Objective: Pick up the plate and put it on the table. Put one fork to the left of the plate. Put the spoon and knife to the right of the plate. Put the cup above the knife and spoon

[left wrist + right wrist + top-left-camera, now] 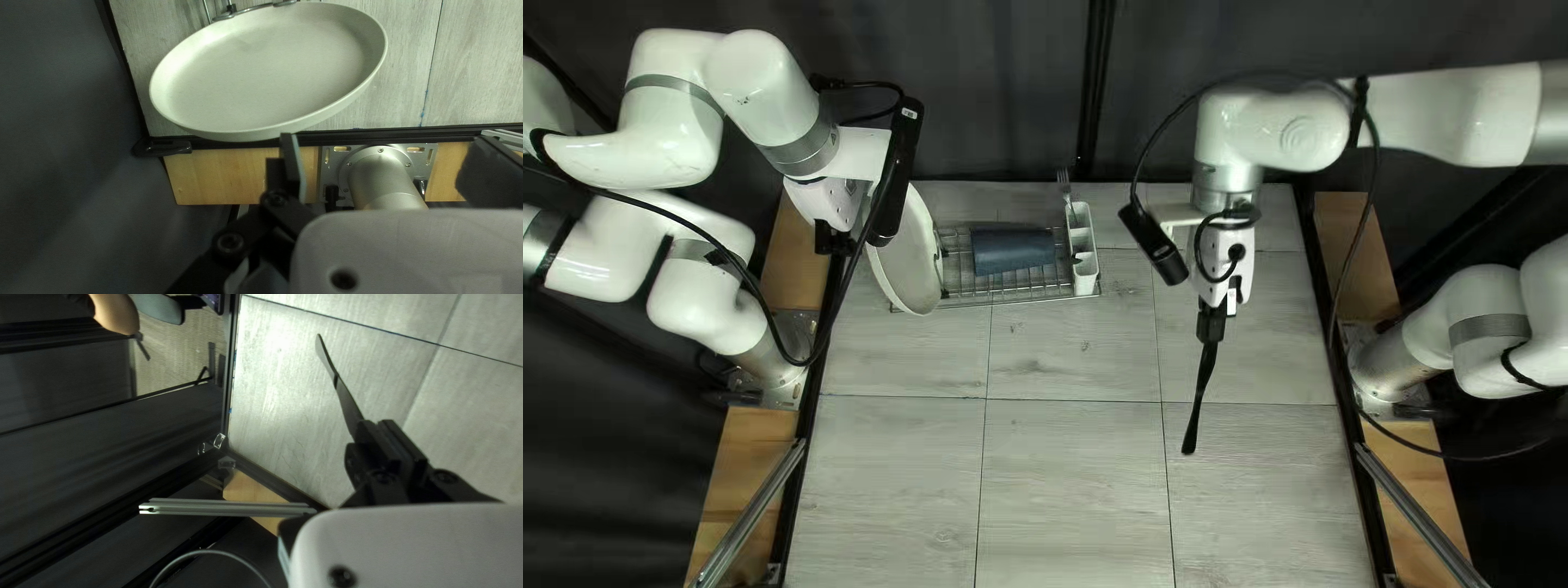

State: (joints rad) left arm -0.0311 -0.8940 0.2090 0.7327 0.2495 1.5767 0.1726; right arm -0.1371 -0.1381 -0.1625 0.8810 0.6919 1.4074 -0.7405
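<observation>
Knife point(1199, 397) in right gripper point(1211, 325), pointing just past six o'clock, top left view.
Jutting lengthwise from narrow, clamping jaws; holding left gripper point(852, 232) wide.

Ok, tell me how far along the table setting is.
Nothing looks placed yet. In hand: the knife, held by the right gripper. To do: the plate stands tilted at the end of the rack, near the open left gripper; the blue cup lies in the rack; a fork stands in the white caddy. I can't make out the spoon.
</observation>
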